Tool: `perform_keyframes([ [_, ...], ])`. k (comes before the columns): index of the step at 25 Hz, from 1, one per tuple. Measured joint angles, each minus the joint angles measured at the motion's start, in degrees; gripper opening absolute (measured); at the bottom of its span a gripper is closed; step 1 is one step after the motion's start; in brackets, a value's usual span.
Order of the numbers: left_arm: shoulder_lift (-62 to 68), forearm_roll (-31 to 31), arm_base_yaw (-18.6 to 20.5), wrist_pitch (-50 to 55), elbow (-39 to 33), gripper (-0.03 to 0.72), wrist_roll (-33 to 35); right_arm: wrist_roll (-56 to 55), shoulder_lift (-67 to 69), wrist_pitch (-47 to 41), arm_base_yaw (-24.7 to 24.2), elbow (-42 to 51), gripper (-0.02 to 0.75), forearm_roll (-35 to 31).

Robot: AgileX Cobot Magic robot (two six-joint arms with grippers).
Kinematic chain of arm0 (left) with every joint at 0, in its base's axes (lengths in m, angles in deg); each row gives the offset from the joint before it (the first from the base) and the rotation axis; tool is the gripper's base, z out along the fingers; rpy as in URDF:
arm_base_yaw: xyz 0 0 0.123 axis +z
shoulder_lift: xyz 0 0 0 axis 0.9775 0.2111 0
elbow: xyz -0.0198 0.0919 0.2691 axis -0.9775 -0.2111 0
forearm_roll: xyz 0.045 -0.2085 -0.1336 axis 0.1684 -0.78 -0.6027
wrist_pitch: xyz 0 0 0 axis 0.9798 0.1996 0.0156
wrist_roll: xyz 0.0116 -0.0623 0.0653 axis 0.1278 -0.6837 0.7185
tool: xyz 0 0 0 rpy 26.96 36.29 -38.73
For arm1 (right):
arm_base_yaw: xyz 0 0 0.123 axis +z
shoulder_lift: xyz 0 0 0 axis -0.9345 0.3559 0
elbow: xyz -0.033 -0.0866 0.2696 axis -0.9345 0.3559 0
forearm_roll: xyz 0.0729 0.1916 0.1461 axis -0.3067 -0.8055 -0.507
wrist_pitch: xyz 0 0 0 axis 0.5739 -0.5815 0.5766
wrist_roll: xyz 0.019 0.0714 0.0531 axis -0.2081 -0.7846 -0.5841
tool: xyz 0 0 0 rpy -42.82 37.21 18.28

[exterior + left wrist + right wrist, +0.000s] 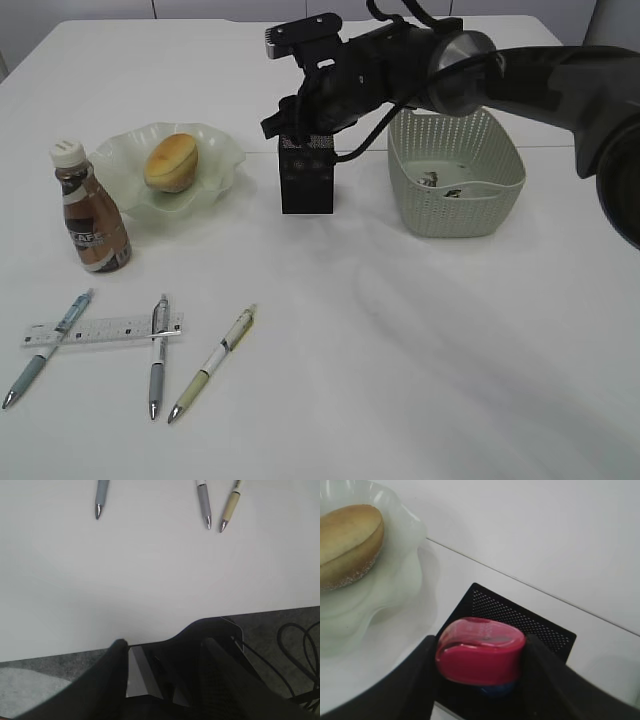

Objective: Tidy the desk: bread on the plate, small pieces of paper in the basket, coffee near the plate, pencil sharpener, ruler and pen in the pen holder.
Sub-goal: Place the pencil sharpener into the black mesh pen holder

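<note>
Desk (pixel 420 380) tidy-up: the right gripper (pixel 480 680), fingers grasping a red sharpener (pixel 480 657), hovers over the black holder (pixel 306 178); judged next, letting go squarely over its mouth. Count: one basket (pixel 455 205) with paper, one plate (pixel 215 175), one coffee (pixel 92 215), one bread (pixel 171 162), one ruler (pixel 110 330), three pens (pixel 158 355). The left gripper (pixel 165 675) idles, fingers apart, holding nothing.

White desk (pixel 400 350) bears plate (pixel 215 180), coffee (pixel 90 215), ruler (pixel 100 330), basket (pixel 455 205).
</note>
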Motion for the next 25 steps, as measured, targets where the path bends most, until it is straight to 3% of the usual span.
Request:
perform_keyframes([
  [16, 0.0, -1.86, 0.0, 0.0, 0.0, 0.342, 0.0, 0.0, 0.04, -1.28, 0.0, 0.0, 0.428, -6.46],
  [25, 0.0, 0.53, 0.0, 0.0, 0.0, 0.342, 0.0, -0.34, 0.26, -21.6, 0.0, -10.86, 0.428, -7.91],
])
